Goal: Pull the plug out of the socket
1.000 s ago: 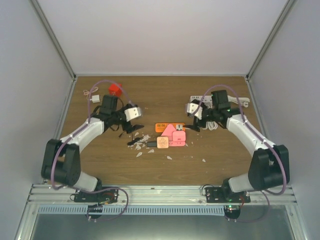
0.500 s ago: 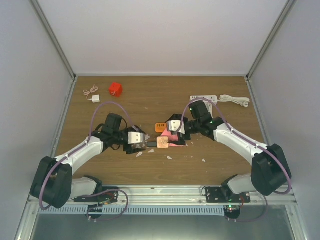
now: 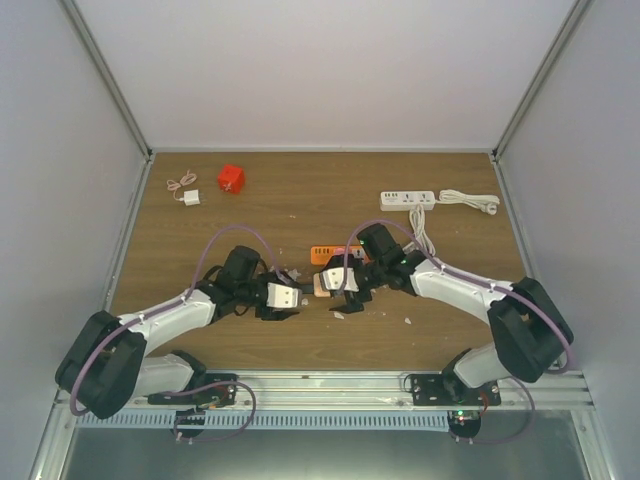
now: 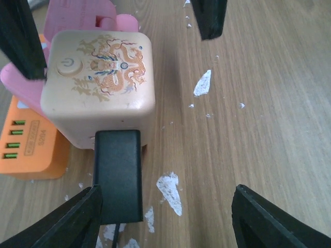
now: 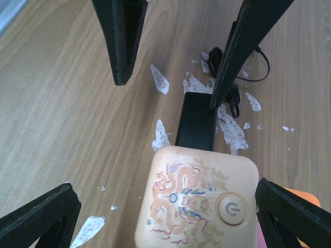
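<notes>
left gripper [image 4: 166, 189]: spread about plug [image 4: 118, 175], socket's [image 4: 98, 77] 9 o'clock, for your pull
right gripper [image 5: 165, 183]: spread astride socket, likely to brace

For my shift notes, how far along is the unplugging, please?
Done: the approach. In hand: the open right gripper straddles the dragon-printed cube socket, and the open left gripper brackets the black plug, neither gripping. Left: clamp both and pull the plug out; it is seated.

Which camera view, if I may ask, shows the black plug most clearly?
Left wrist view: the black plug sits large and unobstructed, seated in the dragon-printed cube socket. The right wrist shows it beyond the cube, partly behind the left gripper's finger; the top view barely shows it.
</notes>
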